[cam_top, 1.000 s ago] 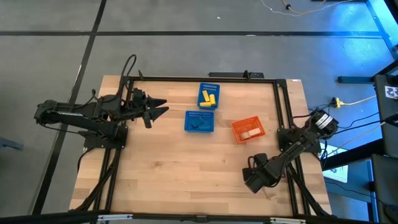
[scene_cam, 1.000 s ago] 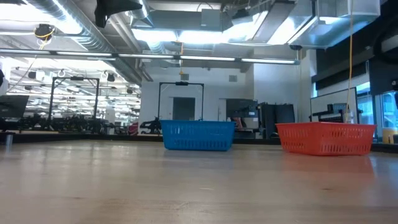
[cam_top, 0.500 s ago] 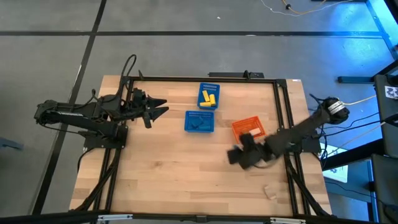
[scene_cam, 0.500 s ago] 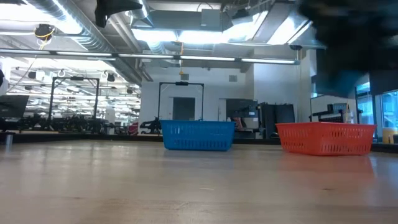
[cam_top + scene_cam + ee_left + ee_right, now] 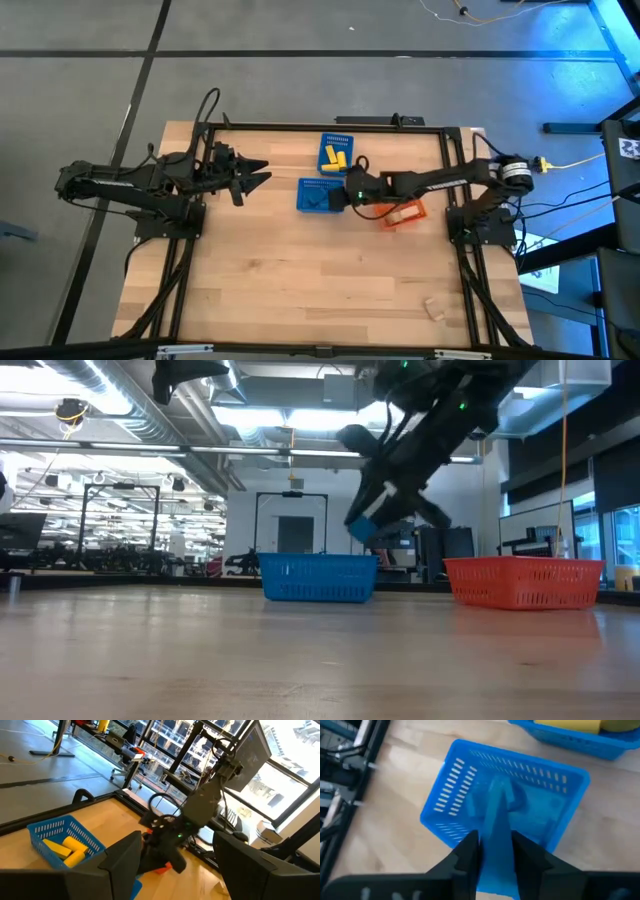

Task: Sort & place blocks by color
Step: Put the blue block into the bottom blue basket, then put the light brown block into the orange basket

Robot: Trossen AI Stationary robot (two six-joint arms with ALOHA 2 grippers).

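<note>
My right gripper [image 5: 347, 192] is shut on a blue bar block [image 5: 495, 837] and hovers above the near blue basket [image 5: 321, 196], which holds blue blocks [image 5: 512, 800]. In the low view the blue bar block [image 5: 362, 530] hangs above the basket [image 5: 318, 577]. The far blue basket [image 5: 335, 155] holds yellow blocks [image 5: 65, 847]. The orange basket [image 5: 400, 211] holds a wood block [image 5: 404, 215]. One wood block [image 5: 432, 308] lies on the table near the front right. My left gripper [image 5: 262, 173] is open and empty at the table's far left. My right gripper pinches the blue bar block by its two long sides [image 5: 492, 852] between its two fingers [image 5: 469, 851]. The fingers slant down from the table's right and lie along the bar. The bar is lifted clear above the near blue basket, its free end pointing down toward it.
The three baskets stand close together at the table's far middle. A black frame rail [image 5: 330, 126] runs along the far edge and down both sides. Bare wood tabletop [image 5: 300, 270] lies in the near half.
My right gripper has swept from the table's near right corner toward the far edge and the left, rising, and now hangs over the near blue basket with the blue bar. The wood block stays at the front right.
</note>
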